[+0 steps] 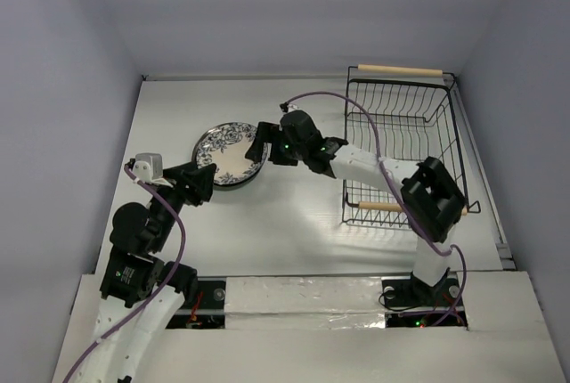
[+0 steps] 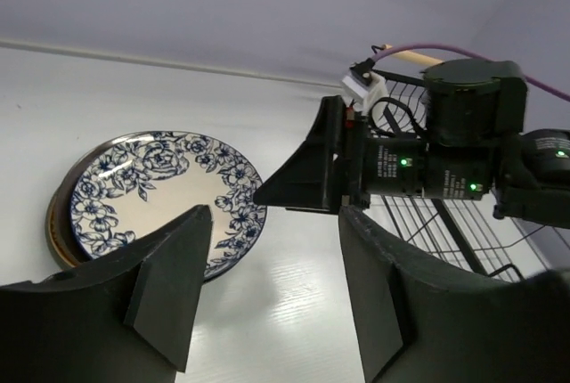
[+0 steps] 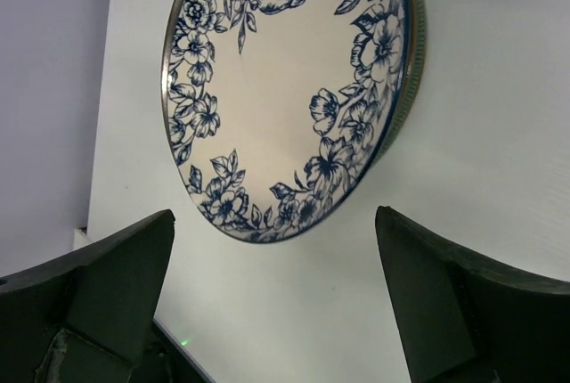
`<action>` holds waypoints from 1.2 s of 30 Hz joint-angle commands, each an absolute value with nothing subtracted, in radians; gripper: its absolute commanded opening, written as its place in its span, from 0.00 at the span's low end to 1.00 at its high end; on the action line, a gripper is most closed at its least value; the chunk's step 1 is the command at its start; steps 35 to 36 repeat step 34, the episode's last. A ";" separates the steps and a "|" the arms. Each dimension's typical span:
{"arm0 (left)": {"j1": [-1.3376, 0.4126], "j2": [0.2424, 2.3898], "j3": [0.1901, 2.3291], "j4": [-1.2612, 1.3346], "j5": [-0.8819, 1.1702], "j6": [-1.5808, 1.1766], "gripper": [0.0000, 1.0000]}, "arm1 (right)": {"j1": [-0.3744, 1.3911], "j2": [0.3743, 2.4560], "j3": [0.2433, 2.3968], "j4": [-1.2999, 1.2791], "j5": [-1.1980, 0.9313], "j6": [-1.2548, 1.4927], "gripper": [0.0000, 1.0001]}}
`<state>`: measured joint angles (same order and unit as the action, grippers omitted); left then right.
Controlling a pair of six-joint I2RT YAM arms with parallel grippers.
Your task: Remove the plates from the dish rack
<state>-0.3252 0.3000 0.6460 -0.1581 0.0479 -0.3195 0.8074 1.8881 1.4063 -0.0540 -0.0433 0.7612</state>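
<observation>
The white plate with dark blue flowers [image 1: 228, 150] lies on top of a stack of plates left of centre on the table. It also shows in the left wrist view [image 2: 160, 189] and the right wrist view [image 3: 285, 80]. Only thin tan [image 2: 55, 223] and greenish [image 3: 412, 36] edges of the plates beneath show. My right gripper [image 1: 262, 150] is open and empty at the stack's right edge, seen in its wrist view [image 3: 276, 298] just off the rim. My left gripper [image 1: 207, 176] is open and empty at the stack's near-left side [image 2: 276, 285]. The black wire dish rack [image 1: 450, 134] stands at the right with no plates in it.
The rack's wooden handles are at its far side [image 1: 399, 69] and near side [image 1: 383, 207]. The right arm [image 1: 374, 165] reaches leftward over the rack. Grey walls close in the table at the back and both sides.
</observation>
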 commanded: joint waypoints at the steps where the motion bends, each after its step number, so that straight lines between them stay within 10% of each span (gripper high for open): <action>1: -0.322 0.314 0.695 -0.120 0.032 -0.318 0.56 | 0.818 1.790 1.375 -0.093 0.038 0.689 1.00; 6: -0.322 0.322 0.719 -0.124 0.009 -0.322 0.76 | 0.818 1.666 1.226 -0.055 0.072 0.666 0.97; 9: -0.322 0.333 0.753 -0.129 0.011 -0.325 0.83 | 0.827 1.519 1.152 -0.014 0.103 0.637 0.65; 10: -0.322 0.344 0.767 -0.132 0.018 -0.327 0.90 | 0.827 1.475 1.122 -0.029 0.141 0.629 0.22; 12: -0.322 0.371 0.837 -0.164 0.023 -0.331 0.94 | 0.827 1.311 1.097 -0.052 0.202 0.600 0.00; 18: -0.322 0.374 0.989 -0.210 -0.021 -0.328 0.99 | 0.827 0.846 0.993 -0.072 0.372 0.496 0.04; 26: -0.322 0.345 1.048 -0.204 -0.041 -0.299 0.99 | 0.827 0.471 0.942 -0.121 0.477 0.394 0.83; 36: -0.322 0.359 1.016 -0.189 -0.051 -0.279 0.99 | 0.827 0.436 0.885 -0.136 0.538 0.414 0.88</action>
